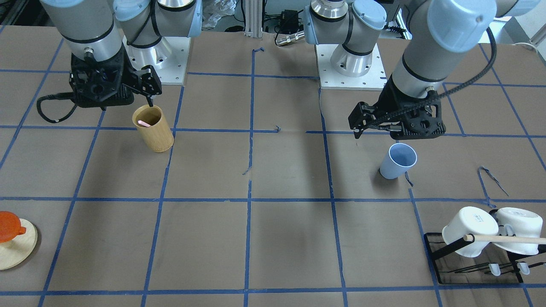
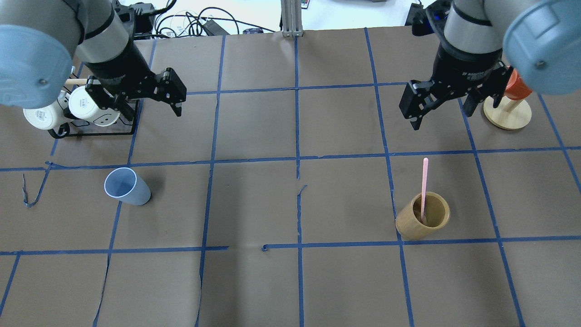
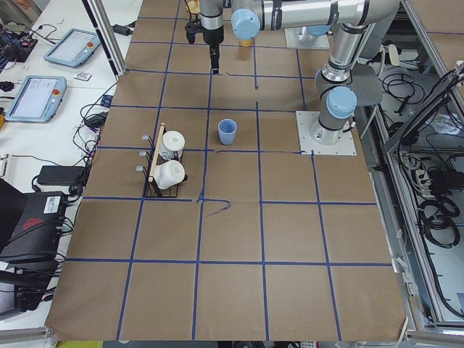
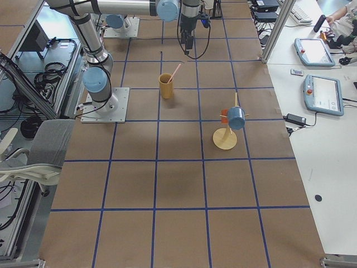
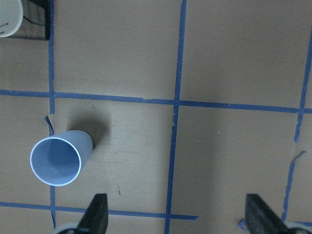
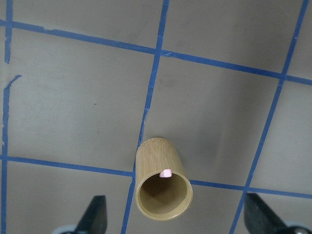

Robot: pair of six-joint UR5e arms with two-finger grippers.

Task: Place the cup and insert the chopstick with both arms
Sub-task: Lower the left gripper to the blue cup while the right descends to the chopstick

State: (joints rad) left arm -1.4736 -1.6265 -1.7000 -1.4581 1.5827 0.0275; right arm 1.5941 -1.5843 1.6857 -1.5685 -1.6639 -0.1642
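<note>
The pale blue cup (image 2: 126, 186) stands upright on the table's left side; it also shows in the front view (image 1: 397, 160) and the left wrist view (image 5: 58, 158). My left gripper (image 2: 171, 97) hangs open and empty above the table, beyond and to the right of the cup; its fingers (image 5: 97, 217) are wide apart. One pink chopstick (image 2: 424, 184) leans in a tan bamboo cylinder (image 2: 422, 222) on the right. My right gripper (image 2: 415, 111) hangs open and empty over the cylinder (image 6: 163, 187), with the stick's tip (image 6: 166, 173) below it.
A black rack (image 2: 97, 131) with white mugs (image 2: 43, 117) and a wooden rod (image 1: 507, 239) stands at the far left. A round wooden stand (image 2: 507, 113) bearing an orange cup (image 2: 517, 86) stands at the far right. Blue tape lines grid the brown table.
</note>
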